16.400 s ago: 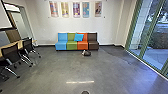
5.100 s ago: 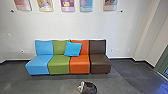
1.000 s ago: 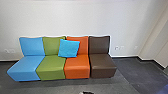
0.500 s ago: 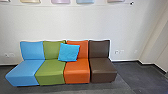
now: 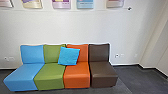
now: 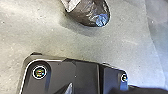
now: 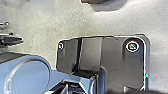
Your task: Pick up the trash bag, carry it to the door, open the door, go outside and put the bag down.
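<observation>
Posters [image 5: 85, 3], upper head frame: print cannot be read. Sofa [image 5: 103, 71] seen below. Trash bag [image 6: 86, 12] seen on floor [image 6: 120, 47]. End effector states cannot be told.

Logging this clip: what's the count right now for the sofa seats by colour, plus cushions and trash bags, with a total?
Blue seat: 1
Green seat: 1
Orange seat: 1
Brown seat: 1
Bright blue cushion: 1
Trash bag: 1
Total: 6
</observation>
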